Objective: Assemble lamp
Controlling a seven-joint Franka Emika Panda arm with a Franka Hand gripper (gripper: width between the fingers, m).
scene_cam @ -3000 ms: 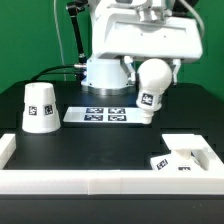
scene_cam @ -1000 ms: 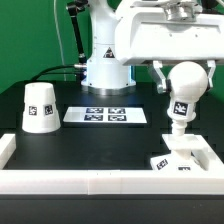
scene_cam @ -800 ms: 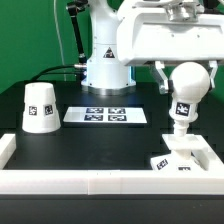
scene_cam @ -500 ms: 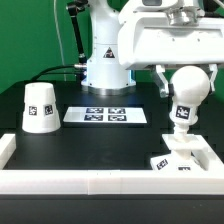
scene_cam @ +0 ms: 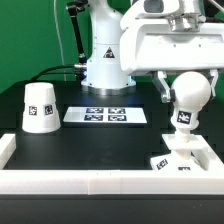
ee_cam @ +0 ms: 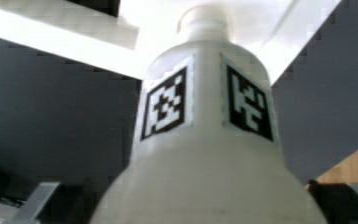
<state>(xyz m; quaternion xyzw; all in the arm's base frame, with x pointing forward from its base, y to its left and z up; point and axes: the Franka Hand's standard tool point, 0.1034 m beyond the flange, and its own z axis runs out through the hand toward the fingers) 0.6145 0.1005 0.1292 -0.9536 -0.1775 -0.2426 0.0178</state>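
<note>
My gripper (scene_cam: 189, 90) is shut on the white round bulb (scene_cam: 188, 98), neck pointing down. The bulb's neck tip is right above the flat square base (scene_cam: 182, 157) at the exterior view's lower right, nearly touching it. In the wrist view the bulb (ee_cam: 202, 130) fills the frame with two square tags on its neck, and its tip points at the white base (ee_cam: 87, 35). The dark fingers (ee_cam: 345, 190) flank the bulb's round body. The white cone shade (scene_cam: 39, 107) stands alone at the exterior view's left.
The marker board (scene_cam: 107, 115) lies flat in front of the robot's base (scene_cam: 105, 70). A white wall (scene_cam: 80, 180) runs along the table's front edge, with a raised end at the left (scene_cam: 6, 148).
The bulb has moved to the exterior view's right and come over the base, still held in my gripper. The shade and base have not moved.
</note>
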